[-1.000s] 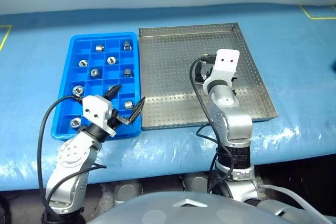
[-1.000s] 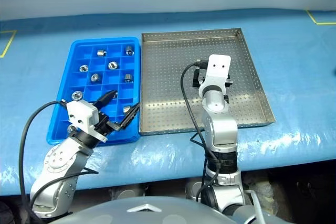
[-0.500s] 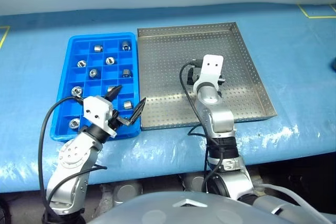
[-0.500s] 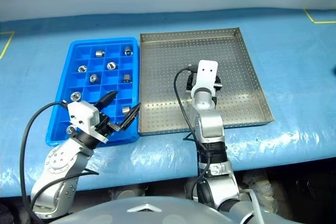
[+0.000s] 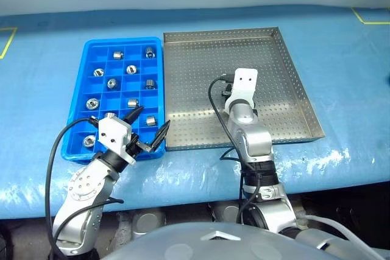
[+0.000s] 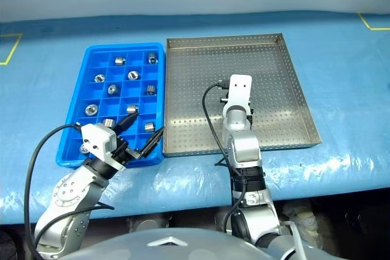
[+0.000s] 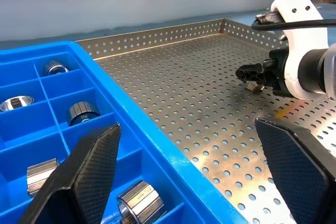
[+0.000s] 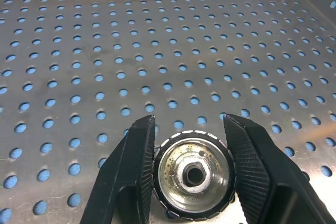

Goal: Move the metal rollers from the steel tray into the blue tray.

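Where right end effector (image 8: pixel 191 145) clamps it, shiny ridged roller (image 8: pixel 193 174), hollow centre, left end effector (image 7: pixel 197 169) apart.

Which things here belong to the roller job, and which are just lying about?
Job:
- roller between the right gripper fingers, on the steel tray
- blue tray with rollers in its compartments
- left gripper, open, over the blue tray's near corner

Lying about:
- blue table cover
- yellow floor tape

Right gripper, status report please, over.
Right gripper fingers closed around a metal roller on the steel tray. Left gripper open, empty, at the blue tray. Nothing in the way.
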Robot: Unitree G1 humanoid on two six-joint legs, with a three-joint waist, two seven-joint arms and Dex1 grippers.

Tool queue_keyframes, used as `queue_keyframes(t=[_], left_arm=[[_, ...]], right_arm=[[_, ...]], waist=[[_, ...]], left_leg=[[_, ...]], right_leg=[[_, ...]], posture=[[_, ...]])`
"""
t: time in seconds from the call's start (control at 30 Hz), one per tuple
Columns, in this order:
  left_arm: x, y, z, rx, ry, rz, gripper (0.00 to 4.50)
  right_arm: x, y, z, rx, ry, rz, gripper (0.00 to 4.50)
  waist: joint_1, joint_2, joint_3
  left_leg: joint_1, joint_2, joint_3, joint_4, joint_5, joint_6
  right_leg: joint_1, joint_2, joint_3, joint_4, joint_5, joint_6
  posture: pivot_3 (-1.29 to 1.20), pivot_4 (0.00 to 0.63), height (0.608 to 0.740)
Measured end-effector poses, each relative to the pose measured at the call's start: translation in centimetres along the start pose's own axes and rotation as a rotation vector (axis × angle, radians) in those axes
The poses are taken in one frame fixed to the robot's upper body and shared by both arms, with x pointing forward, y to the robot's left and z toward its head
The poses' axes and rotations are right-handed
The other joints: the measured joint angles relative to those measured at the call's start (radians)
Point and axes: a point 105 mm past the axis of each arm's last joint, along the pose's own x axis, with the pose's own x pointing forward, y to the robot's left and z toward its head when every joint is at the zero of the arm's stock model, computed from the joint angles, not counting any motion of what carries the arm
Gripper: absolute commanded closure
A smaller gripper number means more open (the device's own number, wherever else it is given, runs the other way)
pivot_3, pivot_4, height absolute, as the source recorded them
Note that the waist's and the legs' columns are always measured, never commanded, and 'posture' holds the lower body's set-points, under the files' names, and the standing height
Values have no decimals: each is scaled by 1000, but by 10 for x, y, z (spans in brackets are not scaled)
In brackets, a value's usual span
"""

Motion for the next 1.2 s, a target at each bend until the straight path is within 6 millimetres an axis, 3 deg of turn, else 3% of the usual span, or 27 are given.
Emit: queue_keyframes(t=[0.1,0.2,0.4,0.57,0.7,0.83,0.97,1.03,1.2], left_arm=[[-2,2,0,-3,-1,19,0],[-5,10,2,5,-13,76,0],[-30,34,15,40,-64,297,0],[-58,37,10,49,-22,410,0],[-78,36,7,43,2,485,0],[-92,30,3,31,36,505,0],[-95,26,1,16,44,488,0],[-93,24,1,10,40,468,0],[-85,22,6,20,12,415,0]], right_arm=[[-3,9,7,6,-12,51,2805],[-11,34,27,13,-70,166,2805],[-46,109,63,-45,-156,619,2805],[-84,154,67,-131,-183,960,2805],[-109,178,48,-221,-147,1143,2805],[-122,186,19,-277,-67,1237,2805],[-126,179,-14,-290,61,1272,2805],[-128,177,-18,-294,74,1280,2805],[-132,169,-20,-298,76,1280,1110]], waist=[[1,0,0],[3,0,0],[34,0,0],[76,-1,0],[103,-1,0],[128,-2,0],[143,-4,0],[146,-4,0],[147,-5,0]], left_leg=[[0,0,0,0,0,0],[0,1,0,0,0,0],[0,1,-1,-1,0,0],[-1,0,-1,-2,0,0],[0,0,-1,-1,0,0],[0,1,-1,-1,0,0],[0,1,-1,-1,0,0],[0,1,-1,-1,0,0],[0,1,-1,-1,0,0]], right_leg=[[0,0,0,0,0,0],[0,1,0,0,0,0],[0,0,-1,0,0,0],[0,0,-1,-2,-1,-1],[0,0,-2,-2,-1,0],[0,0,-2,-2,-4,2],[0,0,-2,-2,-8,-4],[0,0,-2,-2,-8,-3],[0,0,-2,-2,-8,-3]], posture=[[50,150,740],[99,150,740],[210,150,740],[284,150,740],[325,150,740],[341,150,740],[339,150,740],[320,150,740],[255,150,740]])
